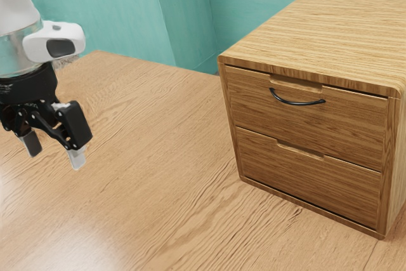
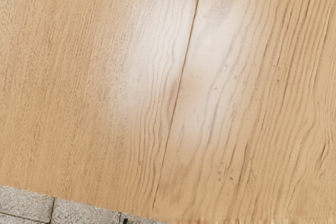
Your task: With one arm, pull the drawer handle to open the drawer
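light: bright, overhead | glare: pale sheen on table (image 2: 157,77) | shade: drawer (image 1: 307,122) front dimmer than cabinet (image 1: 330,30) top

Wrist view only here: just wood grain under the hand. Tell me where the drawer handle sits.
Observer: The handle is a dark curved bar on the top drawer of a wooden cabinet, at the exterior view's right.
Operator: Report that drawer's state.
Observer: The top drawer sits flush with the cabinet front, not pulled out.
Operator: Now give me the jaws.
Observer: The jaws stand open with nothing between them, above the table at the exterior view's left, well apart from the cabinet.
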Action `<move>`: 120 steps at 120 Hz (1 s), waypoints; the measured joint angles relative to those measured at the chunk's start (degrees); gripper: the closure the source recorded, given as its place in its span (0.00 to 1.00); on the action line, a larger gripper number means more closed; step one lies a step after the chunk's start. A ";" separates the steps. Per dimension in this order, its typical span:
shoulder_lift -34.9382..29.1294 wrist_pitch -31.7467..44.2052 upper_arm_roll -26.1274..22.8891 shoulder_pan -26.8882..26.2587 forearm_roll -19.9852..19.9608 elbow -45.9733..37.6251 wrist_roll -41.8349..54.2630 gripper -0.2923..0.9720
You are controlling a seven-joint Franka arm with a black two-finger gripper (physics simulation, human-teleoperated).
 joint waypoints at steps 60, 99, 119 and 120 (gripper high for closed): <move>-18.84 23.04 4.48 -4.43 2.51 -24.66 38.65 0.23; -11.05 46.47 -1.37 -4.52 4.91 -28.28 69.00 0.23; -4.95 57.00 -6.11 -4.03 2.71 -26.54 75.50 0.23; -4.58 57.39 -6.25 -4.02 2.64 -26.19 75.71 0.23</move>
